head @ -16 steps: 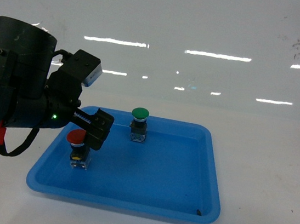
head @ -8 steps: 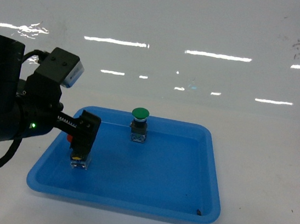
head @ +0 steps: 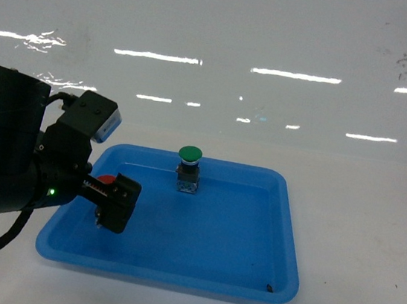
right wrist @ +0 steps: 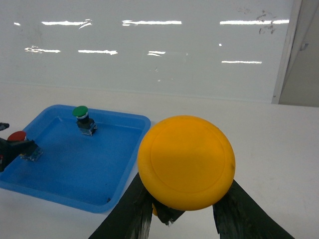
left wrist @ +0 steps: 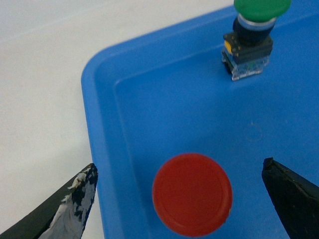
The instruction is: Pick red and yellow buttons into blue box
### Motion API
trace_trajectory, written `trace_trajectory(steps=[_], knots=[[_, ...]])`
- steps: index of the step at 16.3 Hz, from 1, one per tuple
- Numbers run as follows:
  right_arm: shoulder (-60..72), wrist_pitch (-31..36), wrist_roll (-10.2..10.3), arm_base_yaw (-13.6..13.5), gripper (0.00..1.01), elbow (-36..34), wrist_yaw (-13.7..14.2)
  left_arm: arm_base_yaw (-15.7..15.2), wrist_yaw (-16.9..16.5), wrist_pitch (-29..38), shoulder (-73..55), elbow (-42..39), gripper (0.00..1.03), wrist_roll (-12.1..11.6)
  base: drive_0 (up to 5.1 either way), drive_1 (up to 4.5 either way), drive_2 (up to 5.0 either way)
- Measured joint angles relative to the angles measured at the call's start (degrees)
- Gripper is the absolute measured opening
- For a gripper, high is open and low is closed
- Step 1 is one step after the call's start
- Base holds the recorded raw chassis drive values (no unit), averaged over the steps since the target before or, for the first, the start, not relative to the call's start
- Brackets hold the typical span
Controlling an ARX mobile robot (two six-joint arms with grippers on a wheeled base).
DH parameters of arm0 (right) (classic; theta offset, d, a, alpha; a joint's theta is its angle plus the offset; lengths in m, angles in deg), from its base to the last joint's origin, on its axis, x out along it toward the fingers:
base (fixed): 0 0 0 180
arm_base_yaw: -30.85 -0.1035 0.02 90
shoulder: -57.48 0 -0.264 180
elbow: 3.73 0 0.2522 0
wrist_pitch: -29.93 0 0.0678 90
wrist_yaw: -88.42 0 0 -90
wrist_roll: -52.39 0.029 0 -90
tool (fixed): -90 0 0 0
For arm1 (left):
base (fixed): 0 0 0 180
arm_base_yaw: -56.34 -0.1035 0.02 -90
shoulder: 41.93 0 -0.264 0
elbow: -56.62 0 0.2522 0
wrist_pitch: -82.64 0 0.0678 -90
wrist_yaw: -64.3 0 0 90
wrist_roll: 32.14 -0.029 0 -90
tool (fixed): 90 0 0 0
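Observation:
The red button stands near the left wall of a shallow blue tray. My left gripper is open, one dark finger outside the tray wall and the other on the button's right, neither touching the cap. In the head view that gripper hides most of the red button. My right gripper is shut on the yellow button, held above the white table to the right of the tray; it is outside the head view. The tray is the blue box.
A green-capped button stands upright at the back of the tray. The tray rests on a white table in front of a glossy white wall. A small dark speck lies in the tray's front right corner.
My left gripper has dropped lower and slightly towards the tray's front, now straddling the red button and covering nearly all of it in the head view. The green button has not moved.

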Motion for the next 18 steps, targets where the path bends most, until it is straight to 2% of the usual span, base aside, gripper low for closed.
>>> trace_trajectory(steps=[18], knots=[[0.0,0.0,0.0,0.0,0.27,0.0,0.0,0.2,4.7,-3.9,-8.1,6.7,0.98,-0.1,0.0,0.0,0.0]])
